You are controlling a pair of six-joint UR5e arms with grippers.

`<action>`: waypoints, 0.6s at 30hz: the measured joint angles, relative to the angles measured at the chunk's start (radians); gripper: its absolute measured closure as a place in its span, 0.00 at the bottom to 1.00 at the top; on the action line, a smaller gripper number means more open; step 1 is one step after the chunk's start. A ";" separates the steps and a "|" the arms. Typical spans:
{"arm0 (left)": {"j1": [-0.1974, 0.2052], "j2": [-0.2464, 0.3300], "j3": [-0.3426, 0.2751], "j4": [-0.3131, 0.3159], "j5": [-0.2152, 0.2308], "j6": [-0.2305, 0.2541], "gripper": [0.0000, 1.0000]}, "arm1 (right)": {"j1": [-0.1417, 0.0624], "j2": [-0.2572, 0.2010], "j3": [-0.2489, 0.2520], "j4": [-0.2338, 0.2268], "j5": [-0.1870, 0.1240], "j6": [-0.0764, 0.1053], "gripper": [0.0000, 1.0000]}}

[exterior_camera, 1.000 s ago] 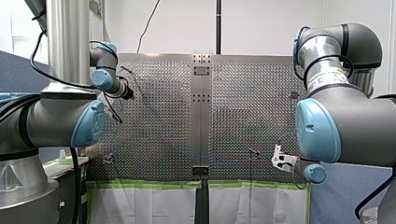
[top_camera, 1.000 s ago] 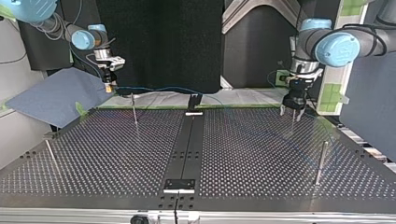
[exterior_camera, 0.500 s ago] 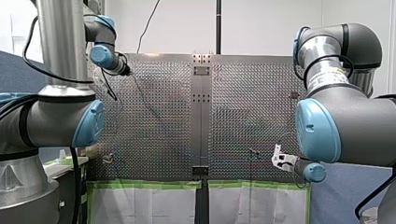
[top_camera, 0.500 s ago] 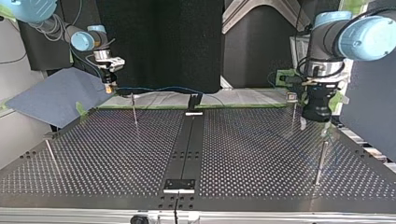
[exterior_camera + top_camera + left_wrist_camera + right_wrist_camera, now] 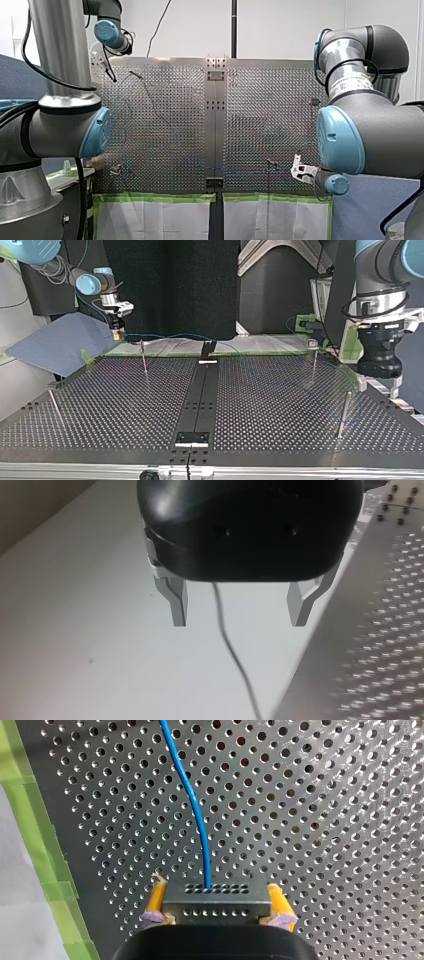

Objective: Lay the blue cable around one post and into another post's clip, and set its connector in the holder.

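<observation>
My right gripper [image 5: 216, 901] has its yellow pads shut on the dark connector block [image 5: 215, 892]. The blue cable [image 5: 192, 800] leaves the block and runs ahead over the perforated plate. At the top view's back left this gripper [image 5: 116, 333] hovers by the table's edge, and the cable [image 5: 170, 335] stretches from it towards the black holder [image 5: 207, 347]. My left gripper [image 5: 237, 616] is open with nothing between its metal fingers [image 5: 179, 605]. It hangs raised [image 5: 379, 385] at the top view's right edge, near a plain post [image 5: 344, 412] and the clip-topped post [image 5: 313, 355].
Two more thin posts stand at the top view's left, one at the back [image 5: 144, 357] and one near the front [image 5: 54, 405]. A black strip [image 5: 200, 395] runs down the table's middle to a second bracket [image 5: 191, 437]. Green tape [image 5: 35, 820] lines the table's edge.
My left arm has lifted away from the clip-topped post and swung towards the top view's right edge, nearer that camera. My right arm and the connector have stayed put.
</observation>
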 joint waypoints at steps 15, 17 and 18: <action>-0.018 -0.031 0.119 -0.120 -0.114 0.119 0.00 | 0.001 0.000 -0.002 0.003 -0.003 0.002 1.00; -0.023 -0.049 0.138 -0.137 -0.131 0.138 0.00 | 0.001 0.000 -0.004 0.006 -0.003 0.001 1.00; -0.025 -0.057 0.146 -0.146 -0.138 0.146 0.00 | 0.001 0.000 -0.005 0.009 -0.003 0.001 1.00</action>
